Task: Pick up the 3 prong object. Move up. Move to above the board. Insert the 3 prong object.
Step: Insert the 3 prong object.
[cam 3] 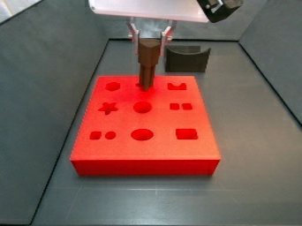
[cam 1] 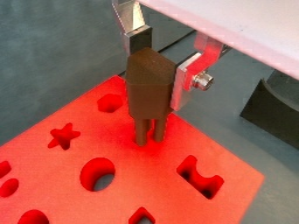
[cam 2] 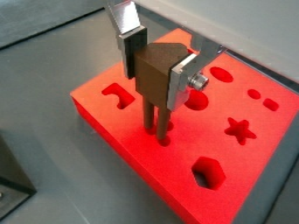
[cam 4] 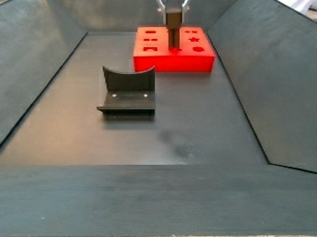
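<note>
My gripper [cam 1: 162, 66] is shut on the 3 prong object [cam 1: 145, 87], a small brown peg-like piece held upright with its prongs down. It also shows in a wrist view [cam 2: 156, 83] and in a side view [cam 3: 147, 64]. The prong tips meet the top face of the board [cam 1: 239, 153], a flat red slab with darker shaped recesses. They land near its far edge, between a hexagonal recess and a notched one [cam 3: 179, 86]. I cannot tell whether the prongs have entered the holes, which are hidden under them. The board shows in both side views [cam 3: 141, 152] [cam 4: 173, 63].
The dark fixture [cam 4: 126, 91] stands on the grey floor apart from the board. In a side view it sits just behind the board's far right corner [cam 3: 186, 59]. Sloped grey walls [cam 4: 44, 83] enclose the floor.
</note>
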